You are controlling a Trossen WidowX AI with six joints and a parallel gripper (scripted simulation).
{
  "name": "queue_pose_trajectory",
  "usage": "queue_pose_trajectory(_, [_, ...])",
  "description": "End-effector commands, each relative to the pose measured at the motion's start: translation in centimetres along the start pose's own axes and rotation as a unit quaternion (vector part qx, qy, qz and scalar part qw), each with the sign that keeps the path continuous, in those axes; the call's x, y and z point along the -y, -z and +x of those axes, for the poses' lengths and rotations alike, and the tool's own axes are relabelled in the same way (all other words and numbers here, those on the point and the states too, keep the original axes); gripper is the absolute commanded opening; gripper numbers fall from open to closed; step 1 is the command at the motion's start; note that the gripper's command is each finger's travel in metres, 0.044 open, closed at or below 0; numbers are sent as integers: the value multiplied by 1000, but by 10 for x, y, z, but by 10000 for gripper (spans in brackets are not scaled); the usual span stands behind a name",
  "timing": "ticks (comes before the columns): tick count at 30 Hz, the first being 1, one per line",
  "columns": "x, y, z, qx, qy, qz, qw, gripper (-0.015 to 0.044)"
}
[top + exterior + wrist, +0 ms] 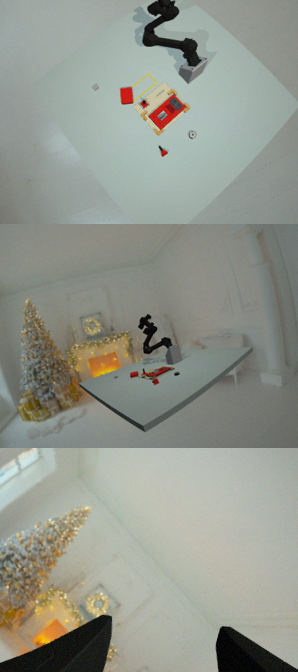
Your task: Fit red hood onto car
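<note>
- one red hood (126, 96) (134, 374), a smooth box-like shell with a flat roof, lies on the table (101, 142) (145, 404), off the car, at one end of a thin yellow outline (141, 79).
- the gripper (159, 5) (144, 320) (165, 632) is raised well above the table, its dark, tapered fingers about half open with nothing between them.
- the car (162, 117) (162, 372), flat and red with a dark grey patch, sits in a pale jig (138, 108) with orange corner brackets.
- a black-stemmed red piece (143, 103) stands on the jig near the hood; another (164, 153) (156, 381) lies apart.
- a round, wheel-like piece (194, 134) (177, 373) and a small grey block (95, 87) (116, 377) lie on the matte table.
</note>
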State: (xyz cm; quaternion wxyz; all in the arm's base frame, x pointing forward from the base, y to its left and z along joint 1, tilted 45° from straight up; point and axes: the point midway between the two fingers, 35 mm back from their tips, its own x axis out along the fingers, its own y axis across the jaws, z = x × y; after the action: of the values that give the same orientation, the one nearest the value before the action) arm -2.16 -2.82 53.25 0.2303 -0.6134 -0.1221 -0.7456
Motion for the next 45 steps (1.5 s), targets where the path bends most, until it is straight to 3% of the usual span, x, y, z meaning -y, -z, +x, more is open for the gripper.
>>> queue_pose_trajectory(1, [1, -1, 0, 1, 2, -3, 1000, 247])
queue_pose_trajectory(9, [59, -28, 1, 43, 96, -124, 987, 440])
queue_pose_trajectory(20, [125, -83, -13, 80, 233, -292, 924, 440])
queue_pose_trajectory(25, [147, -117, -27, 97, 298, -379, 871, 440])
queue_pose_trajectory(36, [173, -206, -76, 126, 442, -544, 702, 440])
queue_pose_trajectory(45, [157, -273, -120, 146, 538, -632, 539, 440])
